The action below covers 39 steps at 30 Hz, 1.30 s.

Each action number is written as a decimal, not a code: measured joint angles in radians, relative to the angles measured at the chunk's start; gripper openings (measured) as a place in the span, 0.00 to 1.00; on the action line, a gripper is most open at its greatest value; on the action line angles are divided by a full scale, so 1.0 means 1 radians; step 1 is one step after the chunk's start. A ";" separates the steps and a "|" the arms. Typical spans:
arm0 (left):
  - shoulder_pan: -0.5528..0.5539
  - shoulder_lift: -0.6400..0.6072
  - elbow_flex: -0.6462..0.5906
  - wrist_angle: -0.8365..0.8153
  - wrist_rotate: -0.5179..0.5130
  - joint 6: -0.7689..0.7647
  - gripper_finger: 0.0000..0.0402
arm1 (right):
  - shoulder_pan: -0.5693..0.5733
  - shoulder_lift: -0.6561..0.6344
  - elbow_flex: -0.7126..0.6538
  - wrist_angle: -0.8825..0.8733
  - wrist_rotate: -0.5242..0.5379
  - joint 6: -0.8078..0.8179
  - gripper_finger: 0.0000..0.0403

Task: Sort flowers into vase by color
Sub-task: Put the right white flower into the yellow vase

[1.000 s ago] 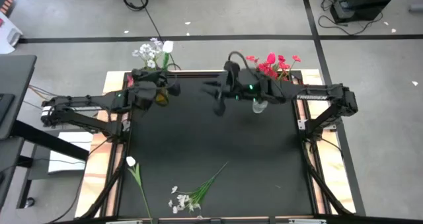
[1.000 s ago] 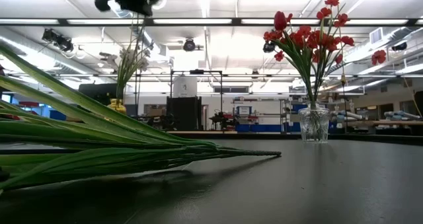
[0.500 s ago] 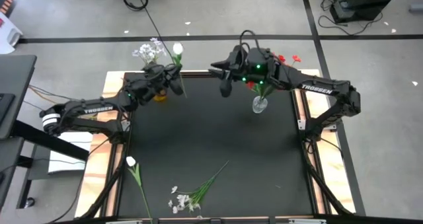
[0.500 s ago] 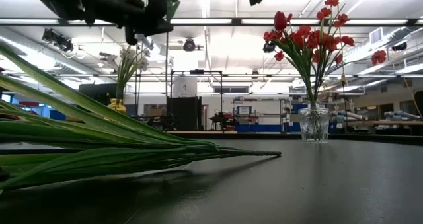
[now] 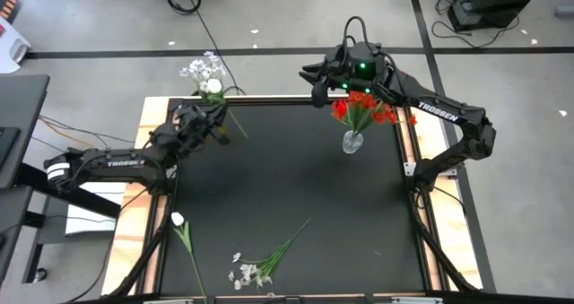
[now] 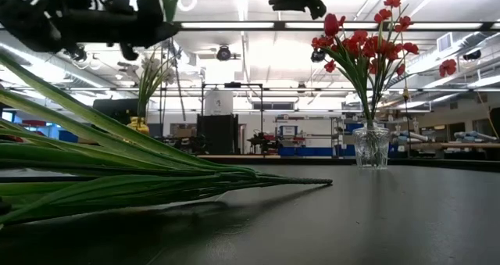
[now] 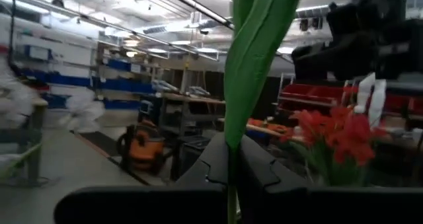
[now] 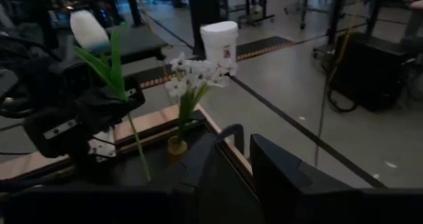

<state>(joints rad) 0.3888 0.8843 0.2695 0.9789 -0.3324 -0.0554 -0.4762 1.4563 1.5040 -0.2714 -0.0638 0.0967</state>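
Left end effector [image 5: 218, 127] grips white flower [image 5: 213, 87] — raised

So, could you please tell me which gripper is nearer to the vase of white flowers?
Left. The left gripper holds a white flower right beside the vase of white flowers; the right gripper hangs apart, near the red flowers.

Black table [image 5: 296, 187], white bucket [image 8: 219, 40]

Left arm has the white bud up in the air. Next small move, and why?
Probably ease the left tool toward the yellow vase until the stem end hangs over its mouth. The tool is shut on the white bud, held upright beside the vase's white sprigs. The right tool is clear, over the red bouquet.
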 joint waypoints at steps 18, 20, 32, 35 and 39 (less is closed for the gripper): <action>0.130 -0.137 -0.028 -0.042 -0.258 0.182 0.03 | -0.005 0.014 0.000 -0.010 -0.017 0.016 0.24; 0.131 -0.158 -0.028 -0.044 -0.283 0.197 0.03 | -0.004 0.014 0.000 -0.025 -0.017 0.017 0.24; 0.131 -0.355 -0.027 -0.310 -0.352 0.225 0.03 | -0.011 0.014 0.000 -0.044 -0.012 0.017 0.24; 0.131 -0.364 -0.027 -0.316 -0.359 0.228 0.03 | -0.013 0.014 0.000 -0.043 -0.009 0.017 0.24; 0.131 -0.364 -0.017 -0.282 -0.358 0.230 0.03 | -0.013 0.014 0.000 -0.032 -0.008 0.017 0.24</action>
<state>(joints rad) 0.5198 0.5205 0.2523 0.6967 -0.6903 0.1747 -0.4889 1.4700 1.5043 -0.3034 -0.0723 0.1135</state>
